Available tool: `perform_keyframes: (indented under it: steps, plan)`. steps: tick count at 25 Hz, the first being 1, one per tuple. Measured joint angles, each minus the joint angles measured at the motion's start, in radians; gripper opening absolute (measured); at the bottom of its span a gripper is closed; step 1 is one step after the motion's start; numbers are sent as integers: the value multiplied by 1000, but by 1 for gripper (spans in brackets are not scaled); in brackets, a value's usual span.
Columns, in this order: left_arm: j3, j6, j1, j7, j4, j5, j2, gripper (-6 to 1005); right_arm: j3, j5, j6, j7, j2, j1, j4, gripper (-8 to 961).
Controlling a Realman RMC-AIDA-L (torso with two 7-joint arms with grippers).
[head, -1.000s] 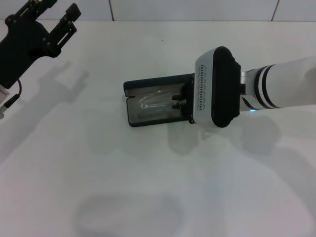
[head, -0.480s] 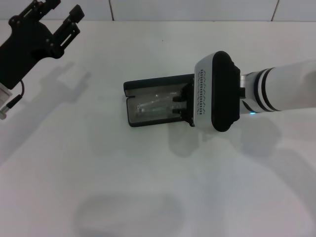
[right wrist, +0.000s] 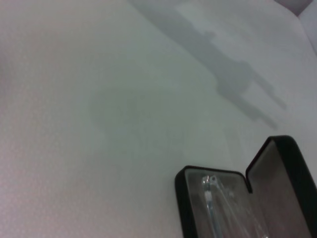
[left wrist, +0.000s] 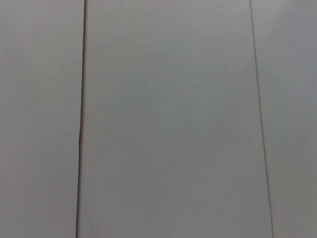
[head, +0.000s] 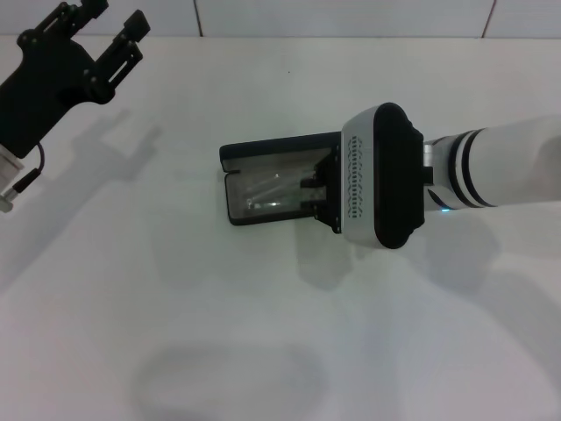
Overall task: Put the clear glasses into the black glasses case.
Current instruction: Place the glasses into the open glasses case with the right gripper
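Note:
The black glasses case (head: 235, 198) lies open at the table's middle, its lid (head: 272, 147) standing along the far side. The clear glasses (head: 266, 195) lie inside the tray on the grey lining. My right gripper (head: 317, 189) reaches into the case's right end, right at the glasses, largely hidden under its white wrist housing. The right wrist view shows the open case (right wrist: 181, 198) with the clear glasses (right wrist: 212, 199) in it. My left gripper (head: 110, 26) hangs open, raised at the far left, well away from the case.
The white table (head: 263, 333) stretches all around the case. A tiled wall (head: 333, 16) borders the far edge. The left wrist view shows only pale wall panels (left wrist: 168, 119).
The clear glasses sank from a tilted, raised pose to lying in the case tray. My right gripper shifted slightly lower and toward the near side. The left arm barely moved.

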State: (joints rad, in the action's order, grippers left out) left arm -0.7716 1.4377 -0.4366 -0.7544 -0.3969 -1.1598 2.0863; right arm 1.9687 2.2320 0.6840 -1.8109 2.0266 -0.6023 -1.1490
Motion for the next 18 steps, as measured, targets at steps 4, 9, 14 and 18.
perform_keyframes:
  steps: [4, 9, 14, 18]
  plan:
    - [0, -5, -4, 0, 1, 0, 0, 598, -6, -10, 9, 33, 0, 26, -27, 208]
    - [0, -18, -9, 0, 1, 0, -1, 598, -11, -35, 54, 38, -2, 27, -40, 209]
    - [0, -36, -16, 0, 1, 0, -1, 598, -13, -45, 91, 38, -3, 20, -46, 209]
    - [0, -42, -21, 0, 1, 0, -2, 598, -47, -52, 173, 38, -2, 1, -46, 210]
